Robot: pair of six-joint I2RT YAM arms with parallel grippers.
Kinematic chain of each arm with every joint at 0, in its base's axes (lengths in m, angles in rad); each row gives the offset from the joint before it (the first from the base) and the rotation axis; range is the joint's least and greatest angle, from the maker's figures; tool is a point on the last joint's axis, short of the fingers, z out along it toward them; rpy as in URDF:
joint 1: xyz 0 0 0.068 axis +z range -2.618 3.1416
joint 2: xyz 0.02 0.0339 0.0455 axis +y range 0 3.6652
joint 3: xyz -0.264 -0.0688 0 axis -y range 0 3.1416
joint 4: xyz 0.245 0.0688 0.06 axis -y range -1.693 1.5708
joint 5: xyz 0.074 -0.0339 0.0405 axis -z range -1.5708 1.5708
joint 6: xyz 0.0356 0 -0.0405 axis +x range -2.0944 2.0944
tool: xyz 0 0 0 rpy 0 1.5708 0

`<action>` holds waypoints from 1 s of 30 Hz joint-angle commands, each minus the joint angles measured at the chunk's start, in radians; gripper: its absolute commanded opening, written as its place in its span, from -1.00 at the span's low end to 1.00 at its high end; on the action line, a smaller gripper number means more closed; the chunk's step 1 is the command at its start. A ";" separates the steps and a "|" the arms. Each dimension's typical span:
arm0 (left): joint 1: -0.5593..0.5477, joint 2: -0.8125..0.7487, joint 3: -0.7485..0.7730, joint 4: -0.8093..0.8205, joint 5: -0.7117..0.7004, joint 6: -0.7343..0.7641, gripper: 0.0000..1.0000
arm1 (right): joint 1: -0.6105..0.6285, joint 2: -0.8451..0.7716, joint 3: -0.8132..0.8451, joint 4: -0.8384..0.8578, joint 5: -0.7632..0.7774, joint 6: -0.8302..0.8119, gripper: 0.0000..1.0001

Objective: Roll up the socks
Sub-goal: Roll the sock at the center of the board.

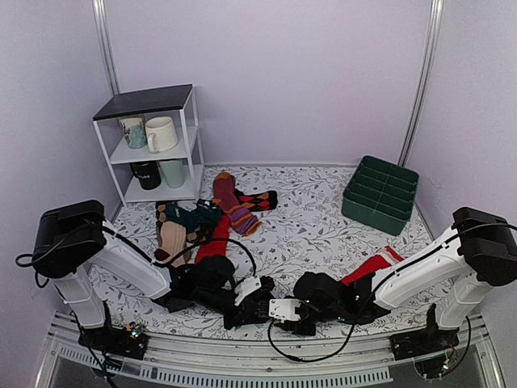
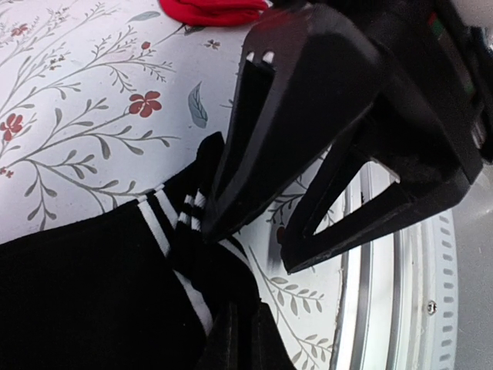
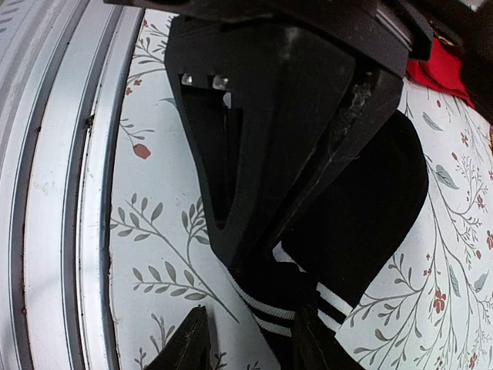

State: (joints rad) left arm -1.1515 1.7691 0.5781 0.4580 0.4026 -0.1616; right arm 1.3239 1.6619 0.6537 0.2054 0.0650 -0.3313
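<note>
The left claw gripped the black socks [image 2: 77, 301] by their striped cuff, low over the flowered surface [image 2: 77, 116]. The right claw stood open, one finger touching that cuff.

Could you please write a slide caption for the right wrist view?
Left gripper clamped on a black sock at its white-striped cuff, over the floral tablecloth, beside the metal rail.

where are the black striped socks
The socks lie at the near edge of the table, between the left arm and right arm, mostly hidden in the top view; the left fingers pinch the striped cuff.
</note>
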 commanded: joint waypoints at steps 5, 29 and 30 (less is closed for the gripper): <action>-0.007 0.062 -0.034 -0.195 0.007 0.007 -1.00 | -0.003 -0.008 -0.007 0.043 0.055 -0.028 -0.22; -0.007 0.064 -0.035 -0.193 0.011 0.010 -1.00 | -0.077 -0.049 -0.023 0.046 -0.186 -0.085 -0.24; -0.007 0.064 -0.036 -0.191 0.009 0.010 -1.00 | -0.077 -0.039 -0.021 0.045 -0.191 -0.086 -0.24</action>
State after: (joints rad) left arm -1.1515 1.7699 0.5781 0.4583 0.4061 -0.1581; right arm 1.2537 1.5749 0.6140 0.2474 -0.0891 -0.4038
